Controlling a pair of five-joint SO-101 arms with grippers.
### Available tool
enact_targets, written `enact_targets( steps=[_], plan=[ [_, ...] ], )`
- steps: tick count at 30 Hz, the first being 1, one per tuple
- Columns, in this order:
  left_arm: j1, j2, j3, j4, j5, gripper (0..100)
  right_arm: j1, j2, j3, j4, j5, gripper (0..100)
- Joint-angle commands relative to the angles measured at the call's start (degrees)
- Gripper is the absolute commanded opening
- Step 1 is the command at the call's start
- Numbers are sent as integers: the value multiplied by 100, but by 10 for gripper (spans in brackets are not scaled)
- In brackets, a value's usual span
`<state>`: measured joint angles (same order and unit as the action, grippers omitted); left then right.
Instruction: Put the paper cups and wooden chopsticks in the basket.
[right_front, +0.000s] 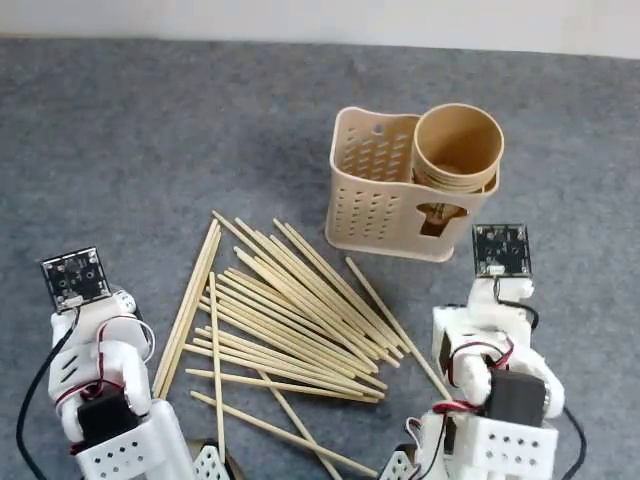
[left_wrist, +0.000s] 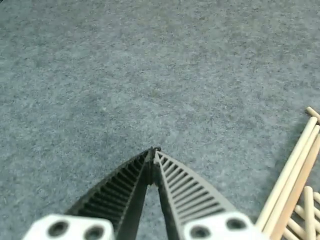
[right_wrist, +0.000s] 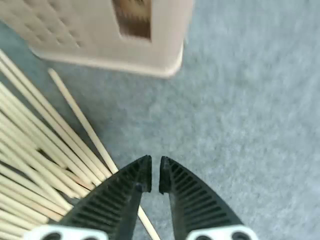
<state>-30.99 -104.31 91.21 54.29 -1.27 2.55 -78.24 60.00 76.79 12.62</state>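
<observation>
A beige perforated basket (right_front: 380, 195) stands on the grey carpet, with stacked paper cups (right_front: 458, 148) in its right compartment. Many wooden chopsticks (right_front: 290, 310) lie scattered in front of it, between the two arms. My left gripper (left_wrist: 154, 150) is shut and empty over bare carpet, with a few chopsticks (left_wrist: 295, 175) off to its side. My right gripper (right_wrist: 155, 172) is shut to a thin slit, holding nothing, just short of the basket (right_wrist: 115, 40). One chopstick (right_wrist: 80, 117) runs beneath its tips, and the cups (right_wrist: 132, 17) show through the basket's cutout.
The left arm (right_front: 95, 370) sits at the near left and the right arm (right_front: 490, 380) at the near right, just in front of the basket. Open carpet stretches to the far left and to the right of the basket.
</observation>
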Motion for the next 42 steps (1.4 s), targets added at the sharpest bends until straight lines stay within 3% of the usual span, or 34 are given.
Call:
enact_targets(
  steps=[1,8,15,27,31,42],
  plan=[
    [-57,-57,-13,-114,35,5,-549,435,-927,321,88,46],
    [-57,-57,4,-114,18,5,-1455,2589,-1771,382,88,126],
    [-57,-57,13,-114,18,5,-1921,4057,-1886,-374,1037,149],
    [-57,-57,22,-114,18,5,-2281,5508,-1648,-1859,1046,148],
    [-57,-57,66,-114,18,5,-2255,6097,-1648,-1938,1574,147],
    [-57,-57,75,-123,9,5,-2246,6475,-1648,-1895,1635,101]
  ],
)
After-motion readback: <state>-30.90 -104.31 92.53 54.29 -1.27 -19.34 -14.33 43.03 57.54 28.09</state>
